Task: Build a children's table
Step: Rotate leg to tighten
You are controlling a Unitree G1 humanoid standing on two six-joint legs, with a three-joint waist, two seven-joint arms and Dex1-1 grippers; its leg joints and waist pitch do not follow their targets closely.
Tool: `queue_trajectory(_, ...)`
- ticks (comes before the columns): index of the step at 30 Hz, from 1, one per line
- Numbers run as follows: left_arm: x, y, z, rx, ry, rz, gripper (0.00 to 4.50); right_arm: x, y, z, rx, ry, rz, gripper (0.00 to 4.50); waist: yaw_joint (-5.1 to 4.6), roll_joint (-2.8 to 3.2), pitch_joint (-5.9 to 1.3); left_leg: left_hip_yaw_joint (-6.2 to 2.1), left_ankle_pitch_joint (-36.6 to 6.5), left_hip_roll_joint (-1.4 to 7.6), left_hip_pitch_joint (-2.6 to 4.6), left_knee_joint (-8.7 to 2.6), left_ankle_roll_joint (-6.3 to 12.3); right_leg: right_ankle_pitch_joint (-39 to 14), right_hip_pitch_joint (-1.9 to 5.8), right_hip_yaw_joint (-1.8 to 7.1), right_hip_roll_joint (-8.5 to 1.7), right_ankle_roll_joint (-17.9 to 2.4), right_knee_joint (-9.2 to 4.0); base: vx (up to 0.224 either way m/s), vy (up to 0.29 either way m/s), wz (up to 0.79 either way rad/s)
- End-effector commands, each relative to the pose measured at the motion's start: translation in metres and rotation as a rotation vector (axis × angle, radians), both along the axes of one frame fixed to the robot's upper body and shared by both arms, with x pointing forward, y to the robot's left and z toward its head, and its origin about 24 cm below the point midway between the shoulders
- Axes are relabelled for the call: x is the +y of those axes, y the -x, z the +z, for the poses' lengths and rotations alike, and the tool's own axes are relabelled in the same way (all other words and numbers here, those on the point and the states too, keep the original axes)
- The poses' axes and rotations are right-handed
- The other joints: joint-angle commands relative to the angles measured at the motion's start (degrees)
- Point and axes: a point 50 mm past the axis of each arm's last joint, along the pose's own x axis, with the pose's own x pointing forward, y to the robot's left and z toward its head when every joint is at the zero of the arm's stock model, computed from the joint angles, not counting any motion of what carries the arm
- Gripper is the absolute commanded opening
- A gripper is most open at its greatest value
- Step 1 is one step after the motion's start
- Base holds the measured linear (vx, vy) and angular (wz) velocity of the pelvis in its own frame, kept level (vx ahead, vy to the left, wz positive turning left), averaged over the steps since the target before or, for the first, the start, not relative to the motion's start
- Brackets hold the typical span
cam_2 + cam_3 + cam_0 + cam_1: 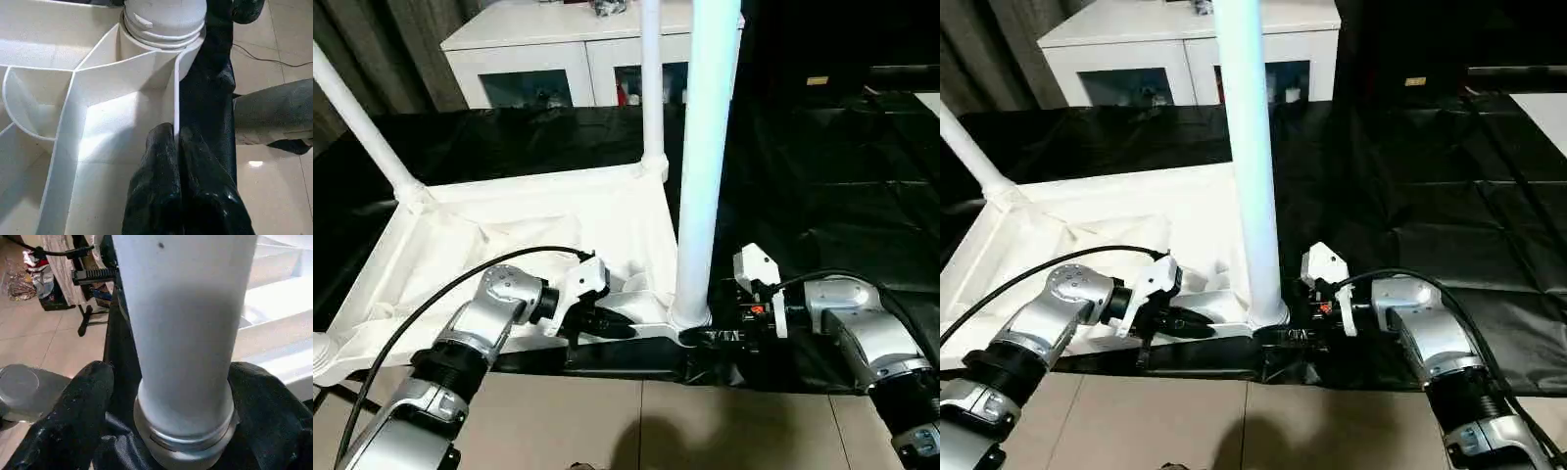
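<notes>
Nearest to me are my two silver forearms, reaching in over the tiled floor (705, 431) toward the near edge of the upturned tabletop (558, 220). On my left, the left gripper (177, 147) has its black fingers pinched together on the thin near rim wall of the tabletop, just beside the corner socket (146, 46); I see the rim sandwiched between the fingertips in the left wrist view. The tabletop lies ribbed side up on a black sheet (822, 186), its long axis running from my left toward the near right corner. Legs stand upright in it, pointing up out of the top of the head views: one far-left leg (362, 127) leaning leftward, one far leg (652, 88) at the back corner, and the near leg (703, 147) rising from the near right socket. On my right, the right gripper (166, 396) has its fingers spread wide on either side of that near leg's base; I cannot tell whether they press it. Beyond stands a white cabinet (558, 59) with dark glass doors. I can read no writing anywhere.
</notes>
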Motion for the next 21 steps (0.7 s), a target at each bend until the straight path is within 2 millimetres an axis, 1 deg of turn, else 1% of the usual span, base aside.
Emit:
queue_trajectory(1,-0.0023,0.0021,-0.0007,0.003,-0.011,-0.018,0.00,0.0088,0.0043,-0.0004,0.014,-0.013,0.043,3.50,0.00,-1.42,-3.79,-1.25,-13.41,2.77,1.56,-4.17,6.04,-8.28,2.23,1.28,-1.39,-14.95,-3.34,0.000,0.000,0.00)
queue_trajectory(3,-0.0023,0.0019,-0.0006,0.002,-0.012,-0.017,0.00,0.0089,0.0047,-0.0013,0.017,-0.008,0.043,3.43,0.03,-1.42,-3.82,-1.26,-13.18,2.81,1.58,-4.16,6.03,-8.01,2.22,1.29,-1.38,-15.00,-3.29,0.000,0.000,0.00)
queue_trajectory(6,-0.0021,0.0018,-0.0006,0.003,-0.013,-0.016,0.00,0.0084,0.0047,-0.0019,0.016,0.000,0.043,3.11,0.06,-1.45,-3.88,-1.26,-12.54,2.77,1.53,-4.06,6.19,-7.28,2.27,1.25,-1.39,-15.08,-3.19,0.000,0.000,0.00)
queue_trajectory(7,-0.0018,0.0017,-0.0007,0.002,-0.015,-0.015,0.00,0.0082,0.0042,-0.0020,0.013,0.005,0.041,3.11,0.08,-1.41,-3.91,-1.23,-12.35,2.73,1.55,-4.00,6.28,-6.94,2.26,1.24,-1.36,-15.14,-3.19,0.000,0.000,0.00)
queue_trajectory(9,-0.0011,0.0013,-0.0010,-0.001,-0.018,-0.011,0.00,0.0082,0.0033,-0.0022,0.007,0.018,0.039,2.83,0.10,-1.38,-3.90,-1.23,-12.22,2.73,1.53,-3.97,6.34,-6.80,2.27,1.24,-1.38,-15.18,-3.18,0.000,0.000,0.00)
queue_trajectory(10,-0.0011,0.0014,-0.0012,-0.002,-0.020,-0.011,0.00,0.0083,0.0030,-0.0025,0.006,0.020,0.037,2.83,0.10,-1.38,-3.90,-1.23,-12.22,2.73,1.53,-3.97,6.34,-6.80,2.27,1.24,-1.38,-15.18,-3.18,0.000,0.000,0.00)
queue_trajectory(13,-0.0010,0.0013,-0.0015,-0.006,-0.022,-0.007,0.00,0.0089,0.0029,-0.0033,0.006,0.021,0.035,2.48,0.16,-1.42,-3.87,-1.24,-12.68,2.73,1.55,-4.00,6.18,-7.55,2.29,1.24,-1.38,-15.09,-3.22,0.000,0.000,0.00)
queue_trajectory(14,-0.0008,0.0011,-0.0018,-0.009,-0.023,-0.003,0.00,0.0100,0.0031,-0.0042,0.008,0.021,0.036,2.41,0.19,-1.25,-3.89,-1.26,-12.76,2.73,1.61,-4.00,6.07,-7.61,2.29,1.21,-1.39,-15.06,-3.20,0.000,0.000,0.00)
queue_trajectory(16,-0.0009,0.0011,-0.0020,-0.010,-0.023,-0.001,0.00,0.0108,0.0034,-0.0048,0.010,0.020,0.036,2.34,0.14,-1.39,-3.88,-1.26,-12.75,2.71,1.56,-4.00,6.07,-7.36,2.33,1.22,-1.35,-15.09,-3.19,0.000,0.000,0.00)
queue_trajectory(20,-0.0023,0.0010,-0.0031,-0.016,-0.019,0.013,0.00,0.0136,0.0036,-0.0068,0.013,0.004,0.019,2.25,0.06,-1.06,-3.77,-1.32,-14.08,2.74,1.64,-4.17,5.46,-8.79,2.31,1.22,-1.36,-14.89,-3.32,0.000,0.000,0.00)
queue_trajectory(21,-0.0036,-0.0005,-0.0041,-0.030,-0.023,0.034,0.00,0.0156,0.0008,-0.0083,0.006,-0.010,-0.027,2.18,-0.06,-1.12,-3.75,-1.33,-14.96,2.74,1.70,-4.26,4.99,-9.23,2.28,1.24,-1.33,-14.78,-3.40,0.000,0.000,0.00)
